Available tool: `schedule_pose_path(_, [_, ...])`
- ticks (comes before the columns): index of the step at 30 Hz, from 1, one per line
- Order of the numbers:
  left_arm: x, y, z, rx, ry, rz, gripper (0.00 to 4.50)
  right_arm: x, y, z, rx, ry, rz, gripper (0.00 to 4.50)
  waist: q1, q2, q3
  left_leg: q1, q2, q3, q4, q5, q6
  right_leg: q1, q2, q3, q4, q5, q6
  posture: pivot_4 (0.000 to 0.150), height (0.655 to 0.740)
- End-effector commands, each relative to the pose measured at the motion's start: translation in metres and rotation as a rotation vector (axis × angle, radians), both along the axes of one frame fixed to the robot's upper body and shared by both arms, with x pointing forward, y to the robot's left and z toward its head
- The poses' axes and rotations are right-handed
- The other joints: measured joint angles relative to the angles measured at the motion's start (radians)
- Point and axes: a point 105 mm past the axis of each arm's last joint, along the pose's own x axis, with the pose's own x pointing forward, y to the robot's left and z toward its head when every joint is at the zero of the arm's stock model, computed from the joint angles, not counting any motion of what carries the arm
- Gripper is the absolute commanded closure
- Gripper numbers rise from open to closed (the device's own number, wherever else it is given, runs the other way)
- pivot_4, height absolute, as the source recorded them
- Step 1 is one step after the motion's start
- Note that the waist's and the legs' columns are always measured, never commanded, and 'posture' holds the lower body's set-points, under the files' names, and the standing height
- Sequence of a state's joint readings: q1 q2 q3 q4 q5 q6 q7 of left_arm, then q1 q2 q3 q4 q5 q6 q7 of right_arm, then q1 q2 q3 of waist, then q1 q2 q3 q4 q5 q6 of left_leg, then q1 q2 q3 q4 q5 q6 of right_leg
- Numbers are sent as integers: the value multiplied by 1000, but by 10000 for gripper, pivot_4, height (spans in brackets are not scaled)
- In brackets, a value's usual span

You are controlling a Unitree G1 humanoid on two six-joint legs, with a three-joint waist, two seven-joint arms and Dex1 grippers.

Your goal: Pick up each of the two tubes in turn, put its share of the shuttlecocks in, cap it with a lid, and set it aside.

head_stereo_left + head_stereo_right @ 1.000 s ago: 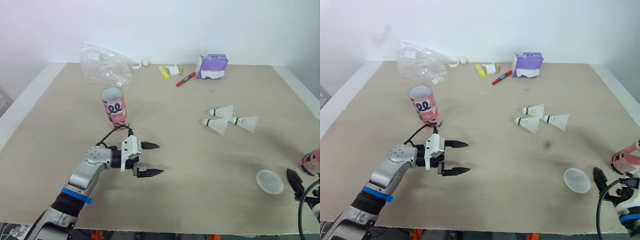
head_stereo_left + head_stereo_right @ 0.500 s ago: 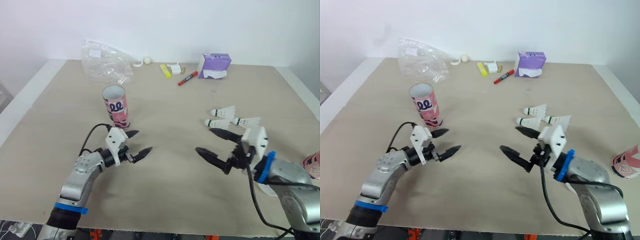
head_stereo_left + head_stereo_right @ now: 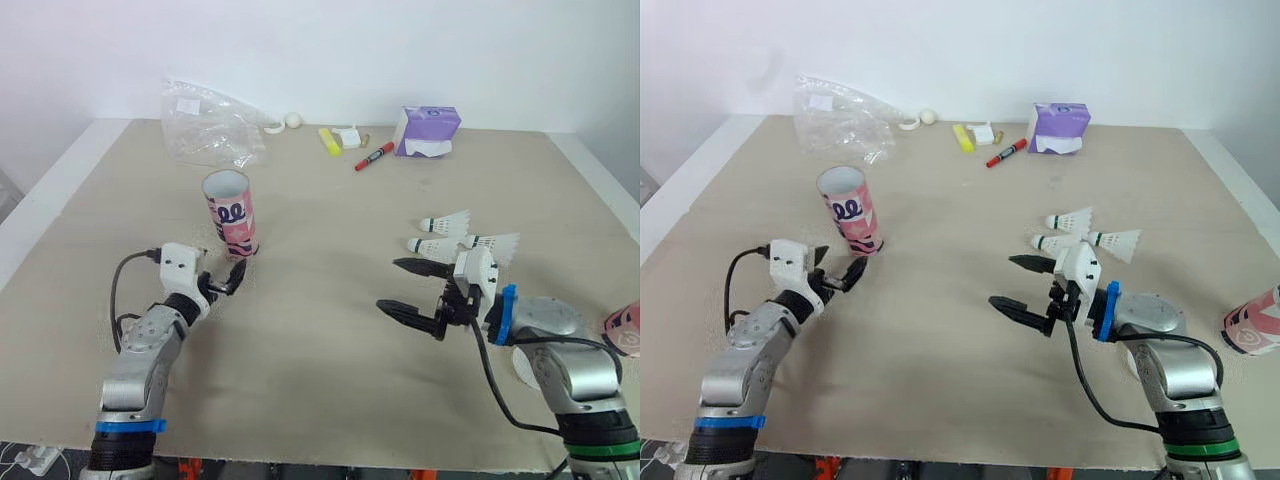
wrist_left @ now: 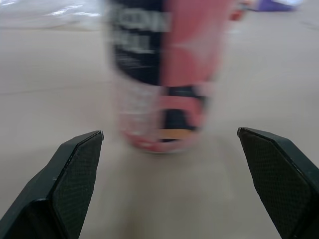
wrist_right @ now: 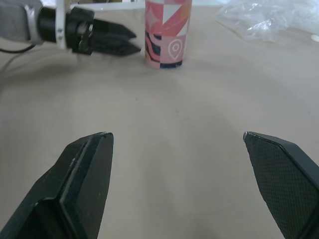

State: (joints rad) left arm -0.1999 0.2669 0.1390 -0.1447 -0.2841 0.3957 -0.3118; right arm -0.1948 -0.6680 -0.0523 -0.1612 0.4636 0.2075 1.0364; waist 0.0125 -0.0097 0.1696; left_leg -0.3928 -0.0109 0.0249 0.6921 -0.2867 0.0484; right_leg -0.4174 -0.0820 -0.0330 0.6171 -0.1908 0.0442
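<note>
The left gripper (image 3: 230,278) is aimed at the tube (image 3: 231,212) for grasping, the right gripper (image 3: 390,285) held near the shuttlecocks (image 3: 447,222); both sets of fingers are spread, empty.

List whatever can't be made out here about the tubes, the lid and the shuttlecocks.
- Second tube: both eye views, cut off by the right edge, so its full shape and contents are unknown.
- Lid: eye views, mostly hidden under the right arm.
- Upright tube: left wrist view, print blurred, rim cut off by the frame edge.
- Its inside: eye views, its own wall hides the bottom.
</note>
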Motion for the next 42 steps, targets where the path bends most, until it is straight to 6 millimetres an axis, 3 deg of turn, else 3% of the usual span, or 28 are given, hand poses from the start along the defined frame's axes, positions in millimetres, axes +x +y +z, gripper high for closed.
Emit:
schedule_pose_path(1, [9,1,8,20,-23,-14,0,3,-1,9,2,-60,-6,269,0,0,0,0,0,0,0,0,0,0,0,0,0,0,0,1500,7400])
schedule_pose_path(19, [66,-16,9,120,-58,-172,0,4,-4,1,-23,-86,-50,269,-1,0,0,0,1,0,0,1,-2,0,2,0,0,1,0,1500,7400])
schedule_pose_path(33, [78,-26,2,180,-100,-263,0,2,-4,0,-35,-93,-52,269,-1,-1,0,0,1,1,0,1,-2,0,2,1,0,2,1,1500,7400])
schedule_pose_path(39, [79,-25,3,140,-102,-259,16388,1,-5,-2,-46,-91,-52,0,-1,-1,0,0,1,1,0,1,-2,0,2,1,0,2,1,1500,7400])
schedule_pose_path(42, [80,-23,3,138,-99,-247,19126,1,-5,-2,-48,-92,-53,0,-1,-1,0,0,1,1,1,1,-2,0,2,1,0,2,1,1500,7400])
